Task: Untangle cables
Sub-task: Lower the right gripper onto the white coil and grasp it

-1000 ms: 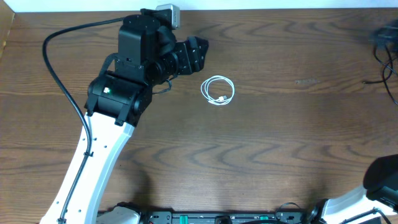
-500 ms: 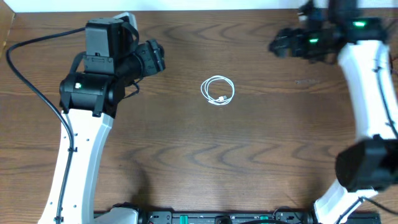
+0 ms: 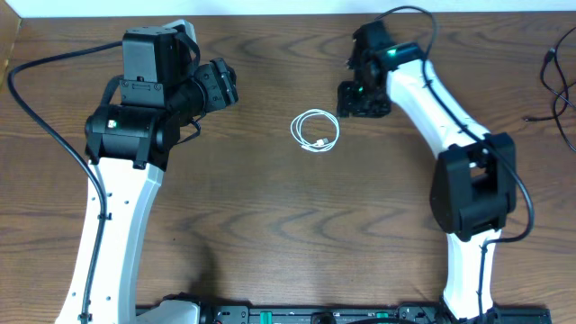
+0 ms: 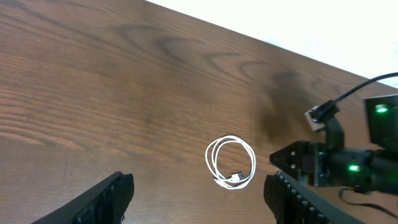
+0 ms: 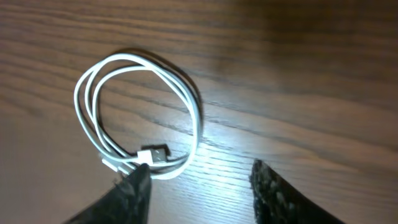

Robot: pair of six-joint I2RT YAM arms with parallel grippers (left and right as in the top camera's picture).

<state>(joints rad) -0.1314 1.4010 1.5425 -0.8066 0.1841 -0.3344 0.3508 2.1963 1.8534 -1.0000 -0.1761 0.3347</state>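
The overhead view alone shows both arms whole. The white cable (image 3: pixel 315 132) lies in a small round coil near the middle of the table (image 3: pixel 297 234), alone, with nothing crossing it. A thin black cord (image 3: pixel 560 85) lies at the far right edge of the table; I cannot tell what it belongs to.

The right wrist view gives the details that the others do not: the coil (image 5: pixel 137 118) is made of about two turns, and a small plug (image 5: pixel 155 154) lies at its lower side, inside the loop. One dark fingertip (image 5: pixel 138 183) covers the edge of the coil in this picture; I cannot tell if it touches it.

The left wrist view shows the coil (image 4: pixel 231 162) from far, and the right gripper (image 4: pixel 305 165) just beside it with green lights on the wrist.

The table is dark brown wood with a wavy grain, and a white surface runs behind its far edge.

The left arm rises from the lower left, and the left gripper (image 3: pixel 220 85) points toward the cable but is well apart from it – its jaws are wide and hold nothing. The right arm bends at the elbow and reaches to the upper left. The right gripper (image 3: pixel 360 99) is close to the coil, and its jaws are also apart and hold nothing.
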